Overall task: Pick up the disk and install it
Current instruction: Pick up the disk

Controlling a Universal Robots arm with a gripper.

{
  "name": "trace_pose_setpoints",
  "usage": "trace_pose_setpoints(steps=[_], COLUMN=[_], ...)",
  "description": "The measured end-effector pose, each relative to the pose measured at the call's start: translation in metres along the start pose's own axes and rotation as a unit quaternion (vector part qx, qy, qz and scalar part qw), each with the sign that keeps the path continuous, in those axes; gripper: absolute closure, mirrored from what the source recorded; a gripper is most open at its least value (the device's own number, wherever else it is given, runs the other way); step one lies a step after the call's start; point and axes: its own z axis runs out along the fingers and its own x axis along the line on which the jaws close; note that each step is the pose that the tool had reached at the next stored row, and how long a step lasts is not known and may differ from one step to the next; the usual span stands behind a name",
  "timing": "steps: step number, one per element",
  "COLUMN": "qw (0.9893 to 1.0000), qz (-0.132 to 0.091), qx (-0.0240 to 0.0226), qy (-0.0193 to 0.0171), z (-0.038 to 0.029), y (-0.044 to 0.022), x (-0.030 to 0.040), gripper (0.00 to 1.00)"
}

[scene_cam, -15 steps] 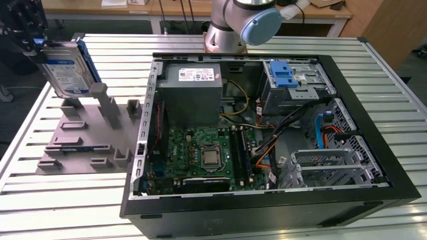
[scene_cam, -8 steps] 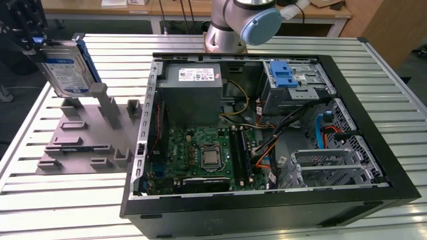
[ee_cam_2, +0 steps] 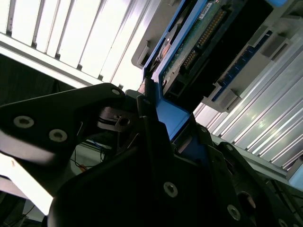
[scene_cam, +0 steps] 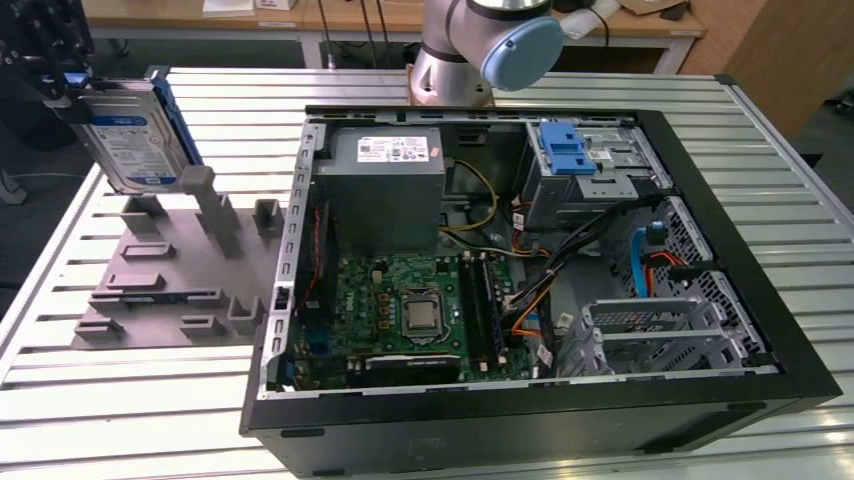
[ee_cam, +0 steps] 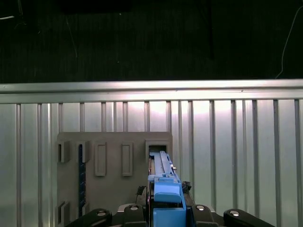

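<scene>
1. Disk (scene_cam: 127,140): silver drive with a white-and-blue label in a blue bracket. It is upright and on edge at the exterior view's far left, up over the grey fixture (scene_cam: 160,280) on the slatted table (scene_cam: 774,140).
2. Gripper (scene_cam: 70,88): clenched on the disk's blue bracket. In the second wrist view the black fingers (ee_cam_2: 147,118) press against the blue plastic, and the first wrist view shows the bracket end (ee_cam: 165,198) clamped between them.
3. In the first wrist view the disk's edge (ee_cam: 163,165) runs down toward an open slot (ee_cam: 158,149) in the fixture. It looks lifted out of the slot, though I cannot tell if the lower tip is fully free.
4. Done, as judged: the grasp is made and the pick-up is essentially complete.
5. Left, as judged: the whole install. The open computer case (scene_cam: 747,330) sits well apart toward the exterior view's right, and the disk is nowhere near its drive cage (scene_cam: 601,175).
6. Progress: roughly the first half at most.
</scene>
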Motion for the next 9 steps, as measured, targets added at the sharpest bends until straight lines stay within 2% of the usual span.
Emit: trace_pose_setpoints(steps=[9], qw=[1.0], qz=[0.0], qx=[0.0], qy=[0.0], z=[-0.0019], y=[0.0], x=[0.0], gripper=[0.64])
